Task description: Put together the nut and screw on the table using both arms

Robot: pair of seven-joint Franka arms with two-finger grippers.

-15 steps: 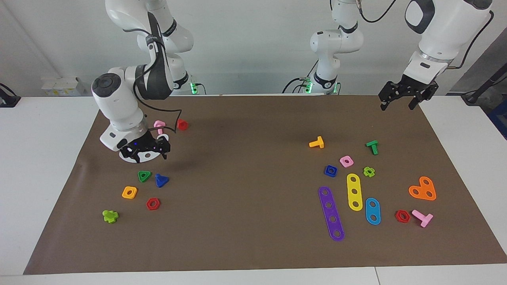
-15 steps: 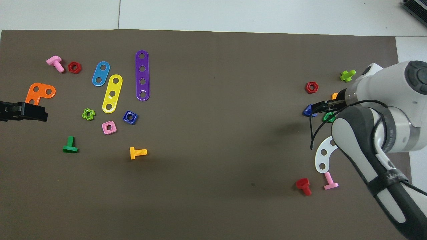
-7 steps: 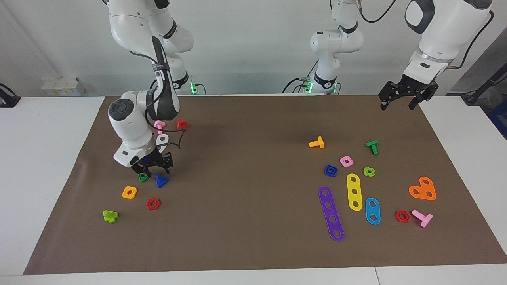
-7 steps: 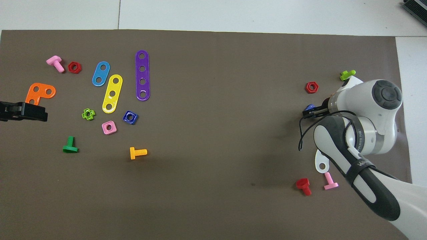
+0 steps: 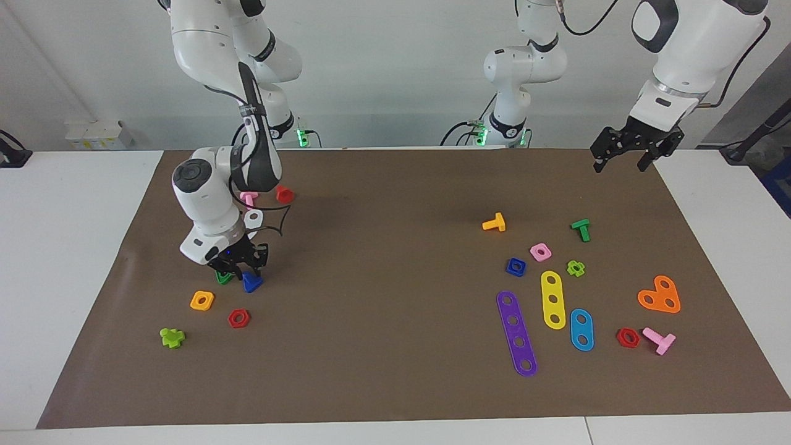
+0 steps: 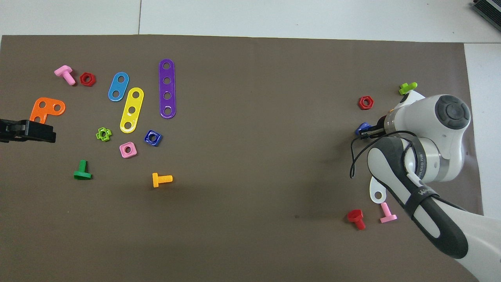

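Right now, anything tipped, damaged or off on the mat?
Nothing stands out. Loose toy parts lie scattered on the table, none broken. The right gripper is down at the blue screw; the left gripper waits, open, over the mat's edge.

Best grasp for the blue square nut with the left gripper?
Pinch two flat outer sides of the small blue plastic square nut, coming straight down. It lies flat on the brown mat, hole up. Pink square nut sits close beside, so set the fingers across the free sides.
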